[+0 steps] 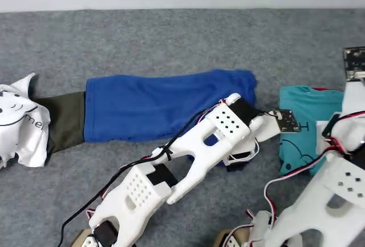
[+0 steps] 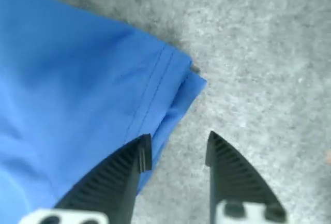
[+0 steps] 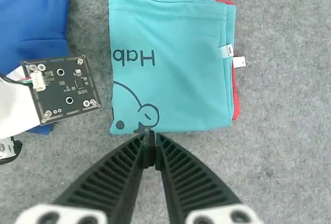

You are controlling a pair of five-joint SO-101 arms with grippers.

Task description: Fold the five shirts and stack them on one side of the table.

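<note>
A blue shirt [image 1: 165,105] lies folded into a long strip across the middle of the grey table. My left gripper [image 2: 178,151] is open at the shirt's corner [image 2: 176,87], one finger over the blue cloth and the other over bare carpet. A folded teal shirt [image 3: 170,74] lies on top of a red one [image 3: 234,58] at the right side [image 1: 305,127]. My right gripper [image 3: 149,144] is shut with nothing in it, its tips at the near edge of the teal shirt. A white printed shirt [image 1: 20,121] and a dark olive one [image 1: 65,118] lie at the left.
The left arm [image 1: 188,156] stretches diagonally over the table's front middle, its camera board [image 3: 62,87] close to the teal stack. The right arm [image 1: 331,195] rises at the front right. Grey carpet covers the table [image 1: 171,36], with free room along the back.
</note>
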